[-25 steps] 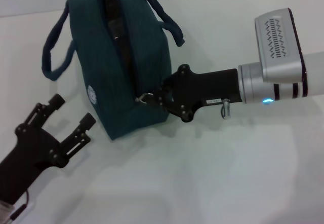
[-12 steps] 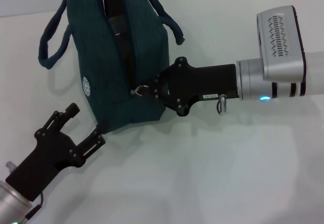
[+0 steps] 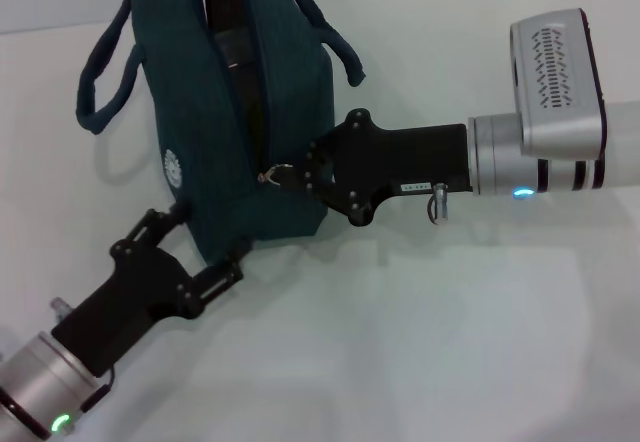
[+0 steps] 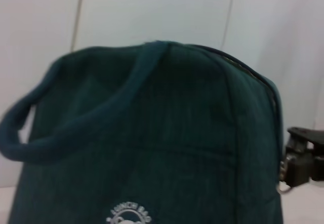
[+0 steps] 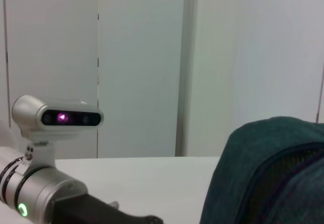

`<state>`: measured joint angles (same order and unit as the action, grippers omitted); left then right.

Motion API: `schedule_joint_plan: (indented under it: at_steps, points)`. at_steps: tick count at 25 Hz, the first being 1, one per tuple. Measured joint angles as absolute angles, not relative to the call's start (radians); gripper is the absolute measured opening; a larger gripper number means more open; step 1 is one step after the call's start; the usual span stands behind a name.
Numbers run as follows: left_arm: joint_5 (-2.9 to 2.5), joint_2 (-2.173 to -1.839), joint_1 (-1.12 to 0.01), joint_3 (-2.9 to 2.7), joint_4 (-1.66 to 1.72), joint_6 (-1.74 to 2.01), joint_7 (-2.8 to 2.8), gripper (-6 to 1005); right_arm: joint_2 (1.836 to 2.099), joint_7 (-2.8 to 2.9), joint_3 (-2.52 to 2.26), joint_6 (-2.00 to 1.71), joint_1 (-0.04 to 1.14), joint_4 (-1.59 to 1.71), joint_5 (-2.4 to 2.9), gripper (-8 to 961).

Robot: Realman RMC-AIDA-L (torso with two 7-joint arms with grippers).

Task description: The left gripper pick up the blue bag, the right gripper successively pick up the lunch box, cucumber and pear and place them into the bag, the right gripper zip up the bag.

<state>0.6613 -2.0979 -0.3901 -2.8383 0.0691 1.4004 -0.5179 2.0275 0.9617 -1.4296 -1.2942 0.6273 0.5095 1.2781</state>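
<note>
I read the current step as the zip closure. The blue bag stands upright on the white surface in the upper left of the head view, and its top zipper shows a dark open slot along most of its length. The right tool is pressed together on the metal ring pull at the near end of the bag, mid-frame. The left tool sits at lower left with its fingers spread, tips touching or just beside the bag's lower corner. The lunch box, cucumber and pear are not visible outside the bag.

Next move, in my judgement: draw the pull along the zipper track toward the far end, with the left tool steadying the bag so it does not slide.
</note>
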Motion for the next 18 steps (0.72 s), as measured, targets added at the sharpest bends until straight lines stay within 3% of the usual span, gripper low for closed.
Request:
schedule_joint_plan:
  at_steps: [18]
  points:
    - [0.669, -2.101, -0.418, -2.831, 0.136, 1.309, -0.4, 797, 2.027, 0.962, -1.426, -1.301, 0.6, 0.509, 1.254, 8]
